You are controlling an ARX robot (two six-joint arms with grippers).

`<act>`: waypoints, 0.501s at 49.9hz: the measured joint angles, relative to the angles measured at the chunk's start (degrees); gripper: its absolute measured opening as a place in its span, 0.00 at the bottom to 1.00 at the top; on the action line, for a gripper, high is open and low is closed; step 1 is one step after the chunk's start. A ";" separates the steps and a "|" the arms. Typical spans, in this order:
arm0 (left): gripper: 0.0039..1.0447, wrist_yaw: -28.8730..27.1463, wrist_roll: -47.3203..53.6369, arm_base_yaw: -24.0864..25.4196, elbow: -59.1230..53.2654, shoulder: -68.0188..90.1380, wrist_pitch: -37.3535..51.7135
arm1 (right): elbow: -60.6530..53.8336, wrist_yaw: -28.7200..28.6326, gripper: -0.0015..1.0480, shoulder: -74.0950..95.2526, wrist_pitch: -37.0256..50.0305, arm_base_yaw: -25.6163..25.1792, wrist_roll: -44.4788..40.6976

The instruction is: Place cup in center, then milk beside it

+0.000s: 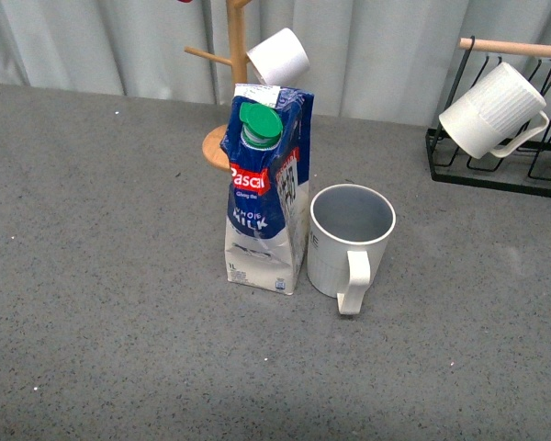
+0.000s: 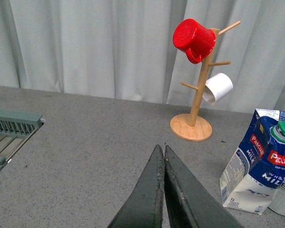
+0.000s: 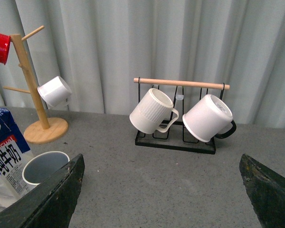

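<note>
- On the grey surface [image 1: 101,303], near its middle in the front view, the cup [image 1: 351,241] stands upright with its open mouth up and its chunky handle turned toward the camera.
- Just beside the cup, on its left in the front view, the milk [image 1: 264,195] carton stands upright, green cap at the top, its body dented and leaning slightly; whether carton and cup touch cannot be told.
- Behind the milk, a wooden mug tree [image 1: 234,55] rises from a round base, with a small white cup [image 1: 278,56] hung on one peg; the left wrist view also shows a red mug [image 2: 194,40] on a higher peg.
- Toward the far right, a black wire rack [image 1: 496,170] with a wooden bar carries a white ribbed mug [image 1: 491,110]; the right wrist view shows a second, smooth white mug [image 3: 208,118] next to it.
- Left gripper [image 2: 163,161]: fingers pressed together with nothing between them, above bare surface, apart from the carton.
- Right gripper [image 3: 164,190]: fingers spread wide, nothing between them.
</note>
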 joint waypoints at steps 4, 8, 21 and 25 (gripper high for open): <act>0.04 0.00 0.00 0.00 0.00 -1.62 -1.57 | 0.00 0.00 0.91 0.00 0.00 0.00 0.00; 0.04 0.00 0.00 0.00 0.00 -3.19 -3.17 | 0.00 0.00 0.91 0.00 0.00 0.00 0.00; 0.04 0.00 0.00 0.00 0.02 -7.85 -7.87 | 0.00 0.00 0.91 0.00 0.00 0.00 0.00; 0.04 0.11 0.00 0.00 0.02 -14.99 -16.35 | 0.00 0.02 0.91 0.00 0.00 0.00 0.00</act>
